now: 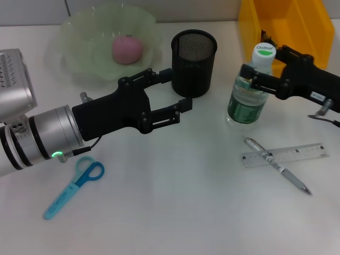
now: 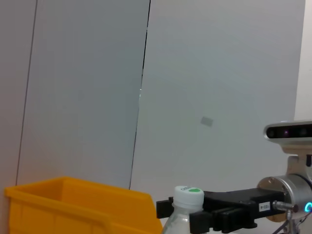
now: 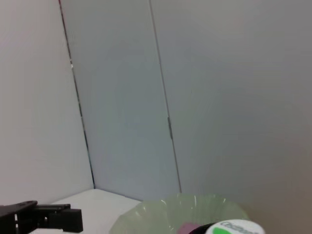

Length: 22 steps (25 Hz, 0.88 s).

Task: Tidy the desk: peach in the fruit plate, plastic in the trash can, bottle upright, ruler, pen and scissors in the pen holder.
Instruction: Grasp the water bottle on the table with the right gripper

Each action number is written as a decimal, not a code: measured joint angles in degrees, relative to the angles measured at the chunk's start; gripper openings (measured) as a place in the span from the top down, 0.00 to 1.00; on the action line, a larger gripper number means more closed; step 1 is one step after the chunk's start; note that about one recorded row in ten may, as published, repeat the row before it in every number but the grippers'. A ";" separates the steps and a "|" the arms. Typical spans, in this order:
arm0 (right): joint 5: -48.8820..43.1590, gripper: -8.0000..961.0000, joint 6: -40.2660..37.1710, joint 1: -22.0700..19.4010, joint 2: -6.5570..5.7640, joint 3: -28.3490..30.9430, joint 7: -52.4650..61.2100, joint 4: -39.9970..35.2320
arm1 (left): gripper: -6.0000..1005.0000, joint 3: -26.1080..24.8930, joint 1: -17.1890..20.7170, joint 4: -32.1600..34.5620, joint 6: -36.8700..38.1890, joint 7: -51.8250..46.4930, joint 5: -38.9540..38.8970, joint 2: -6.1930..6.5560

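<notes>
Head view: bottle (image 1: 248,93) stands upright at centre right of the frame, green label, white-and-green cap; right gripper (image 1: 254,81) reaches in from the right edge and has its fingers closed around the bottle's shoulder just under the cap. Left gripper (image 1: 175,90) extends from the left edge toward the middle, jaws spread wide with nothing between them, its upper finger just beside the black mesh pen holder (image 1: 194,62) at upper centre. Peach (image 1: 127,49) sits inside the pale green fruit plate (image 1: 74,37) at upper left. Yellow trash can (image 1: 297,21) fills the upper right corner, behind the bottle. Ruler (image 1: 297,154) lies flat at lower right with the pen (image 1: 276,164) crossing over it on a diagonal, the two touching. Blue scissors (image 1: 73,187) lie at lower left, below the left arm, well apart from the pen holder. Left wrist view: bottle cap at the lower edge with the right gripper clamped just under it, yellow bin to its left. Right wrist view: fruit plate, peach and bottle cap along the bottom edge
</notes>
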 joint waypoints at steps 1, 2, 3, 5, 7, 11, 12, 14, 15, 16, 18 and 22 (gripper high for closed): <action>0.00 0.14 0.00 0.00 0.00 0.00 0.00 0.00 | 0.21 -0.08 0.06 0.00 0.00 0.00 0.00 0.00; 0.01 0.14 0.58 0.41 0.00 -0.70 -0.04 0.29 | 0.21 -0.19 0.17 0.00 0.03 0.01 0.00 0.00; 0.03 0.14 1.72 1.08 0.00 -2.26 -0.05 0.62 | 0.21 -0.30 0.37 0.00 0.19 0.02 0.00 0.04; 0.10 0.14 2.66 1.70 0.02 -3.19 -0.06 1.07 | 0.21 -0.36 0.72 0.01 0.27 0.03 0.00 0.15; 0.10 0.14 3.10 1.95 0.03 -3.45 -0.06 1.34 | 0.21 -0.36 0.89 0.06 0.27 0.03 0.00 0.18; 0.17 0.14 3.61 2.12 0.10 -3.58 -0.06 1.57 | 0.21 -0.41 1.83 0.80 0.29 0.05 0.00 0.21; 0.18 0.14 3.63 2.07 0.11 -3.54 -0.06 1.57 | 0.21 -0.43 2.02 1.03 0.30 0.05 0.00 0.22; 0.18 0.14 3.66 1.90 0.12 -3.41 -0.06 1.55 | 0.21 -0.45 2.32 1.34 0.32 0.06 0.00 0.23; 0.18 0.14 3.65 1.83 0.13 -3.34 -0.06 1.52 | 0.21 -0.45 2.45 1.39 0.34 0.06 -0.06 0.24; 0.19 0.14 3.64 1.81 0.13 -3.33 -0.06 1.51 | 0.21 -0.45 2.45 1.39 0.34 0.06 -0.06 0.24; 0.21 0.22 3.61 1.85 0.14 -3.41 -0.07 1.52 | 0.21 -0.45 2.54 1.41 0.34 0.06 -0.21 0.26; 0.21 0.33 3.60 1.99 0.16 -3.37 -0.12 1.54 | 0.21 -0.46 2.55 1.40 0.34 0.07 -0.24 0.26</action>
